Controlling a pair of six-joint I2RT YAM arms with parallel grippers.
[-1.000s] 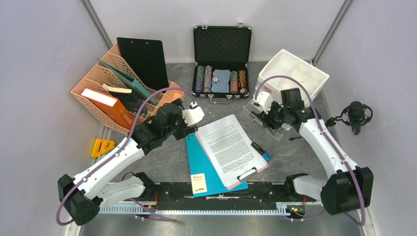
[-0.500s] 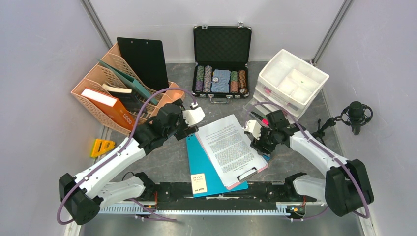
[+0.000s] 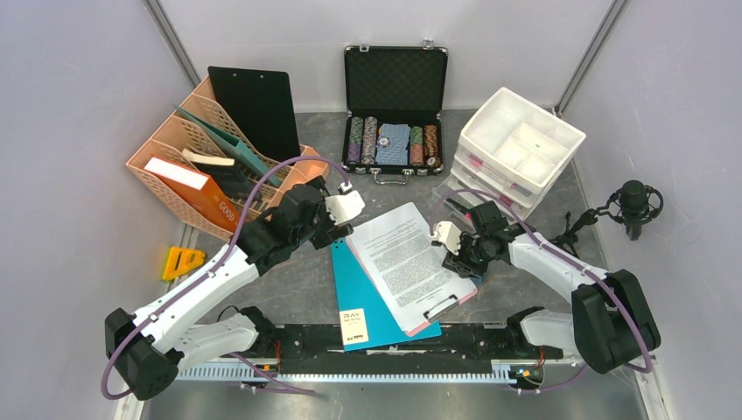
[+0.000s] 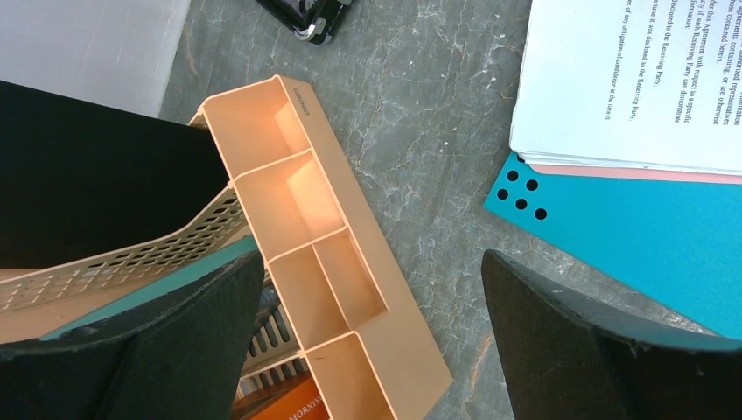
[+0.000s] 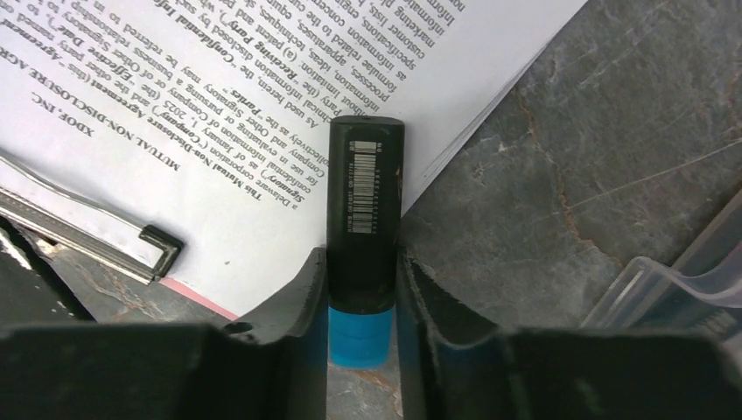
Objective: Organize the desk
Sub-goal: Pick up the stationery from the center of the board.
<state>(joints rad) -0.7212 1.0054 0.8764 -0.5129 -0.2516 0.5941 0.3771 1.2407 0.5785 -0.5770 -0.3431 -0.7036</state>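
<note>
Top external view: the desk (image 3: 302, 289), a dark grey mottled slab, fills the floor of the pale-walled cell from the near rail to the far wall, and everything sits on it. My read is that it's rigid, heavy and fixed, so there's nothing on it to grab and the work is on the loose items. The surface looks hard and smooth, so flat sheets would likely slide and need taking at an edge. Far left is a peach file organizer (image 3: 171, 188) with books and a black clipboard standing in it. Far centre is an open poker chip case (image 3: 395, 83), and far right a white drawer unit (image 3: 522, 144). Centre is a pink clipboard with printed paper (image 3: 407, 262), lying over a teal folder (image 3: 359, 293). The left gripper (image 4: 372, 262) is spread wide and holds nothing, hovering over the organizer's low front tray, just left of the folder. The right gripper (image 5: 360, 255) is down at the clipboard's right edge, jaws pressed on both sides of a black marker (image 5: 365, 184) with a blue end, which lies half on the paper and half on bare desk. Whether it is off the surface I cannot tell. The marker is probably light, stiff and slick-barrelled, so the hold near the blue end seems fine.
</note>
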